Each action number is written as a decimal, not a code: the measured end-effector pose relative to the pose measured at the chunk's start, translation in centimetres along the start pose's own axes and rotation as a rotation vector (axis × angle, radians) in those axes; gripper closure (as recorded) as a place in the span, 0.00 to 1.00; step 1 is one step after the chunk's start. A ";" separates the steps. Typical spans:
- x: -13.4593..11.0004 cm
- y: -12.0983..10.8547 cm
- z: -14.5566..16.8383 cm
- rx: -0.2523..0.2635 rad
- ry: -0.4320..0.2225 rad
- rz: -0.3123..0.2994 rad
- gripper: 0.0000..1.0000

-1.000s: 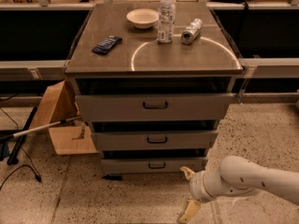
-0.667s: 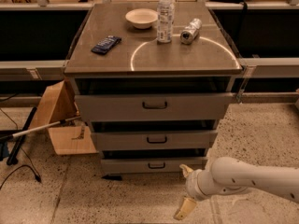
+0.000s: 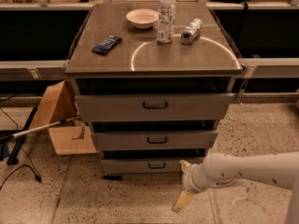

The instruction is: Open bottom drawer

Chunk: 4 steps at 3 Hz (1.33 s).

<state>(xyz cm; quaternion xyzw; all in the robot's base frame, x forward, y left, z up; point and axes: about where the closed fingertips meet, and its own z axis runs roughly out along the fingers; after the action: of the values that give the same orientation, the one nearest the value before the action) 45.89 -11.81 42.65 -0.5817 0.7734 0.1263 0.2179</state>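
Two tan fingers (image 3: 181, 202) of your gripper (image 3: 182, 184) stand spread wide apart with nothing between them. One points up toward the cabinet and the other down at the speckled floor (image 3: 117, 202). The gripper sits low at the end of the white arm (image 3: 247, 171), which comes in from the right edge. It is just in front of the right part of the bottom drawer (image 3: 135, 166), and the upper finger's tip is close to that drawer's front; I cannot tell whether it touches.

Your bottom drawer is the lowest and narrowest of three grey fronts. Its small black pull handle (image 3: 157, 165) lies to the left of the gripper, free of it. A dark gap runs along the top of the front.

Above it you have the middle drawer (image 3: 154, 139), then the widest top drawer (image 3: 154, 107), each with its own black handle.

On the cabinet top (image 3: 93, 64) you can see a pale bowl (image 3: 142, 18), an upright water bottle (image 3: 166, 15), a can (image 3: 191, 31) lying on its side just right of the bottle, and a dark blue packet (image 3: 107, 44) well to the left.

A cardboard box (image 3: 58, 120) sits on the floor to the left of the cabinet, with a thin white pole (image 3: 42, 127) across it.
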 end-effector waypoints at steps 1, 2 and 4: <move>-0.1 -0.1 -0.1 -0.011 -0.020 0.001 0.00; -0.1 -0.4 -0.2 -0.040 -0.076 0.011 0.00; 1.5 -3.2 -0.9 -0.048 -0.132 0.040 0.00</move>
<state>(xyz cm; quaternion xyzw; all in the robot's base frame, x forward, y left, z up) 48.42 -14.43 42.93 -0.5615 0.7657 0.1873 0.2518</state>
